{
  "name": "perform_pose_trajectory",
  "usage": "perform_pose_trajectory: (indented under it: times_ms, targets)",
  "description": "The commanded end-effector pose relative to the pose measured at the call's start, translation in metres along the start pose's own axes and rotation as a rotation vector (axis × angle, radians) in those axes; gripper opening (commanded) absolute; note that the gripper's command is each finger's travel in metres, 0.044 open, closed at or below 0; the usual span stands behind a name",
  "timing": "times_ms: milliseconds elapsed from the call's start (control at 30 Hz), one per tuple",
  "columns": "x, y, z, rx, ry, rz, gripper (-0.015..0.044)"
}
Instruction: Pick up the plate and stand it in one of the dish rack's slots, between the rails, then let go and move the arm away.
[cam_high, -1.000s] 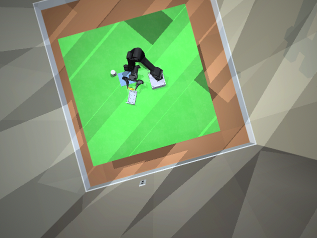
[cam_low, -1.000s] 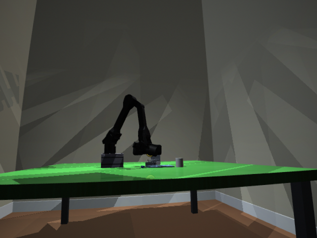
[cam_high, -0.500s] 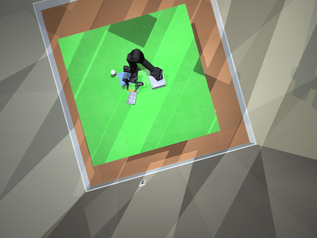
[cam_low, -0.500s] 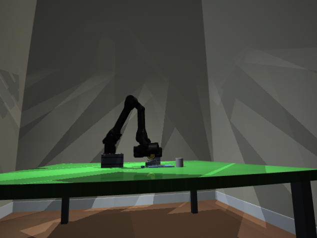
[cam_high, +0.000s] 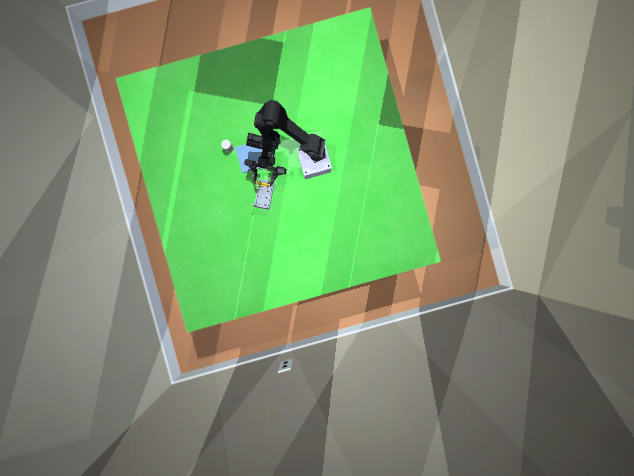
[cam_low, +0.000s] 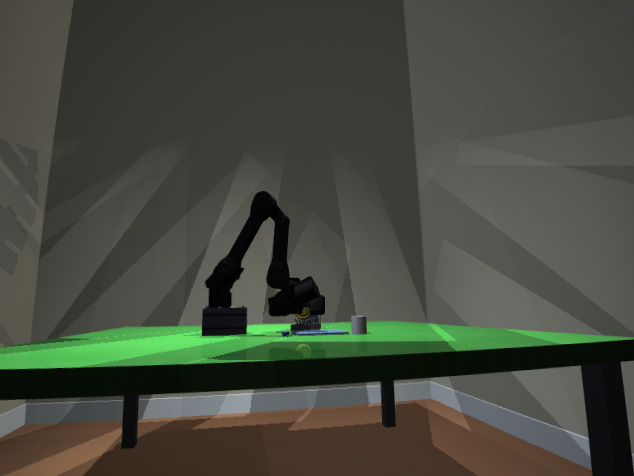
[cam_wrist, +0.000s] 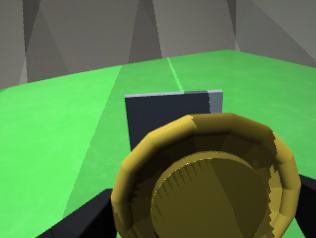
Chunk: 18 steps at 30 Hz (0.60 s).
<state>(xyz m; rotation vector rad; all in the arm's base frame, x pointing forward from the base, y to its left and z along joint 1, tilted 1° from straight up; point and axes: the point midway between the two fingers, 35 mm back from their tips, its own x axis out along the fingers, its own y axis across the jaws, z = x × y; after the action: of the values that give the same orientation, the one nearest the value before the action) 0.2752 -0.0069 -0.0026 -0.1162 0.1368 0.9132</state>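
1. The counter (cam_low: 460, 340) has a green top on dark legs, lit in lighter and darker bands.
2. The dish rack (cam_high: 264, 196) stands on it directly beneath and just ahead of the jaws, its grey base running away from them.
3. A flat blue mat (cam_high: 245, 155) lies on the counter behind the jaws, partly covered by the arm.
4. A small pale cylinder (cam_low: 358, 324), possibly a cup, stands upright beyond the mat, well off to one side of the jaws.
5. The arm's base block (cam_low: 224, 320) sits on the counter to the other side of the jaws.
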Motion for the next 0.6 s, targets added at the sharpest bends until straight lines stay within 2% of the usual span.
perform_pose_trajectory:
  times_ms: [0,267,433,567]
  targets:
    - [0.004,0.003,0.0,0.008,0.001,0.001,0.0]
    - [0.01,0.004,0.002,0.003,0.0,0.0,0.0]
    - [0.014,0.005,-0.019,-0.006,-0.001,0.0,0.0]
    - [0.014,0.005,-0.02,-0.005,-0.001,0.001,0.0]
